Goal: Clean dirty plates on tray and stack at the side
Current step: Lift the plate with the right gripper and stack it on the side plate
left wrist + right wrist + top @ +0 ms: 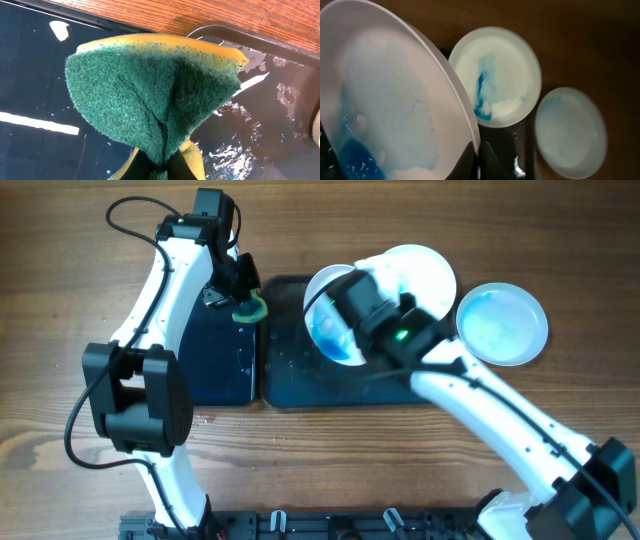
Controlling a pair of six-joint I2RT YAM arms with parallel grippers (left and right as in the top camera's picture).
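Observation:
My right gripper (478, 157) is shut on the rim of a white plate (390, 100) smeared with blue, held tilted over the dark right tray (300, 380); the plate also shows in the overhead view (330, 315). A second blue-streaked plate (495, 75) lies on the tray behind it (420, 270). A third plate (502, 323) lies on the wood to the right. My left gripper (243, 298) is shut on a green and yellow sponge (150, 95), folded, above the seam between the two trays, just left of the held plate.
A dark left tray (215, 370) adjoins the right one. Water drops glisten on the right tray (260, 130). Wooden tabletop (60, 330) surrounds the trays. A black rail (330, 525) runs along the front edge.

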